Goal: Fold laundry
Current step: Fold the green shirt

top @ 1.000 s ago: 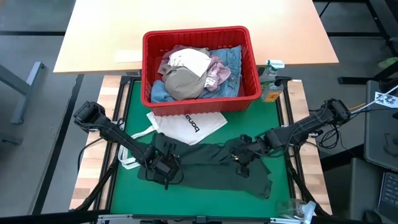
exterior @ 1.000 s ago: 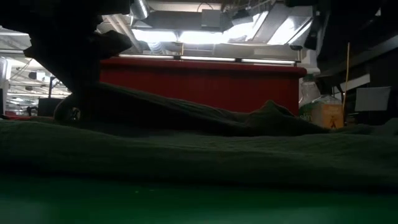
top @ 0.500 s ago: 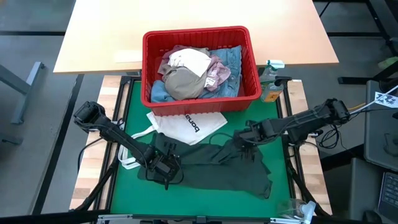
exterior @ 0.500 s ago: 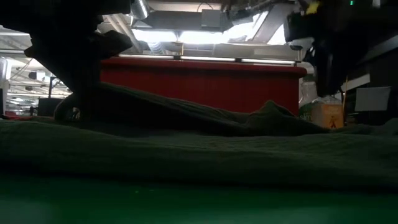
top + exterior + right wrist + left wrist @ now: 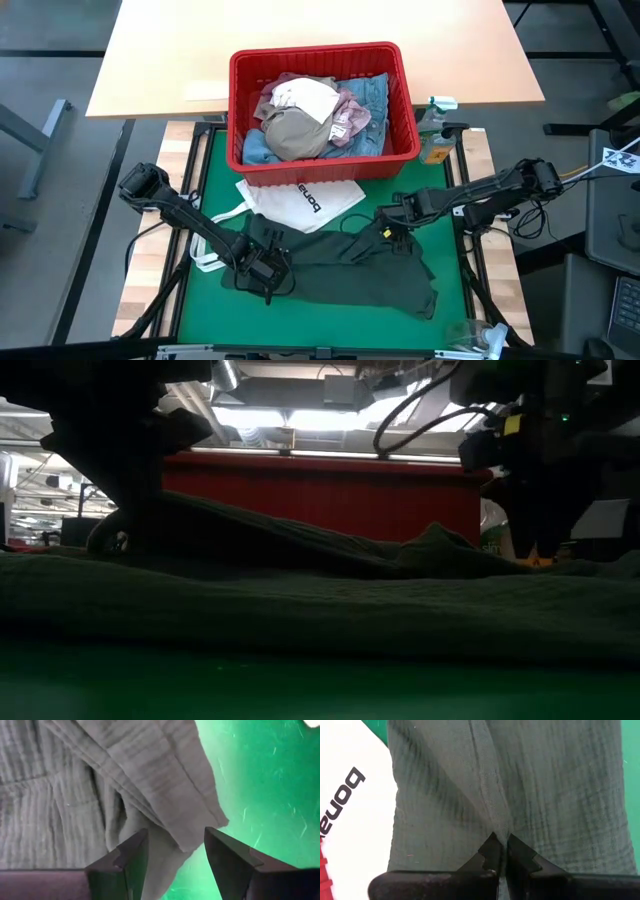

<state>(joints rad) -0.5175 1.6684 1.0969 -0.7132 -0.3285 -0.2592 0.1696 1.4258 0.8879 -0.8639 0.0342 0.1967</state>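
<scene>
Dark green top (image 5: 350,270) lies spread across the front half of the green mat (image 5: 200,320), crumpled, w/ one end trailing toward the front right corner. Prob. laid out flat there so it can be folded; not yet squared up.

Left gripper (image 5: 262,272) sits on the top's left end, fingers pressed together on a fold of the cloth, as the left wrist view shows (image 5: 500,851) — looks like an anchor so the fabric won't slide while the other side gets worked.

Right gripper (image 5: 388,222) hovers above the top's right part nr the mat's right edge, fingers apart, nothing in them; its wrist view shows a hem edge (image 5: 200,815) below, likely the next pick pt.

White tote bag (image 5: 300,203) lies just behind the top, touching it. Red basket (image 5: 322,160) at the mat's back edge holds the rest: beige, pink, denim, white pieces, waiting their turn.
</scene>
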